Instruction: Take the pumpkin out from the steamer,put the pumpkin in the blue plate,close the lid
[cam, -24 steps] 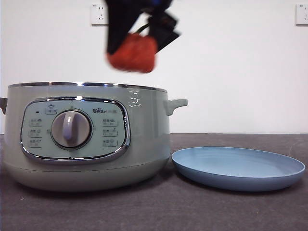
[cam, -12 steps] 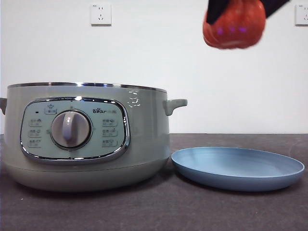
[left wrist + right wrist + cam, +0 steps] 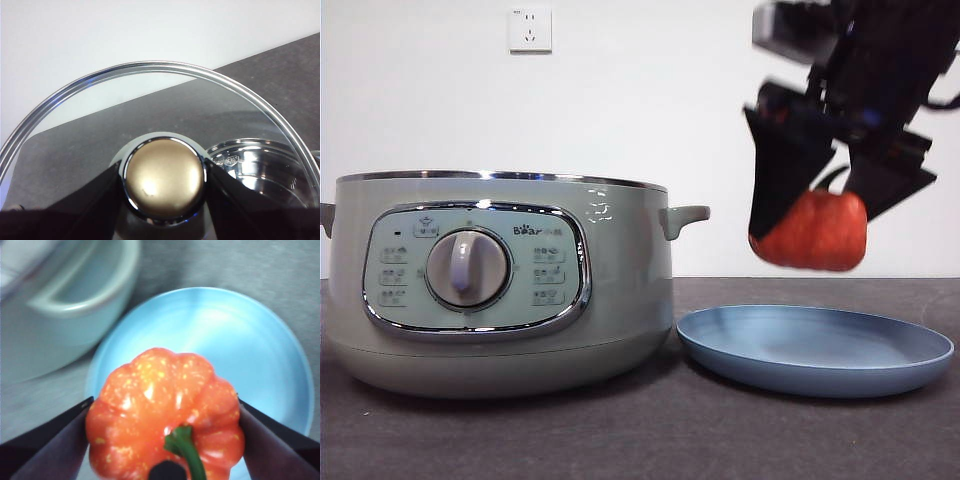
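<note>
My right gripper (image 3: 810,225) is shut on the orange-red pumpkin (image 3: 812,232) and holds it in the air above the blue plate (image 3: 815,347). In the right wrist view the pumpkin (image 3: 165,410) with its green stem sits between the jaws, over the plate (image 3: 260,345). The sage-green steamer (image 3: 500,280) stands open at the left, with its handle showing in the right wrist view (image 3: 80,285). My left gripper (image 3: 164,180) is shut on the knob of the glass lid (image 3: 100,105) and holds it up, off the steamer (image 3: 260,170).
Dark grey tabletop (image 3: 650,430) under the pot and plate. A white wall with a socket (image 3: 529,30) stands behind. The plate sits close beside the pot's right handle (image 3: 685,216).
My right gripper has carried the pumpkin from above the steamer to the right, then down to just above the blue plate. The pot and plate have not moved.
</note>
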